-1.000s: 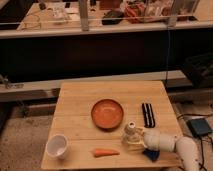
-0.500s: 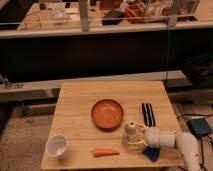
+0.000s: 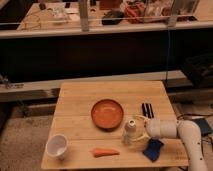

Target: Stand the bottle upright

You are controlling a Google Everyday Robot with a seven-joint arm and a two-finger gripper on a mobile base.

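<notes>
The bottle is small, pale and whitish with a light cap. It stands roughly upright on the wooden table, right of centre near the front, just below the orange plate. My gripper is right at the bottle's right side, at the end of the white arm that reaches in from the right. Where the gripper meets the bottle is not clearly visible.
An orange plate lies in the middle of the table. A white cup stands at the front left, with an orange carrot at the front centre. A blue cloth lies under the arm, and a black object lies to the right.
The arm has shifted slightly up and to the right. The bottle stays in nearly the same spot by the gripper.
</notes>
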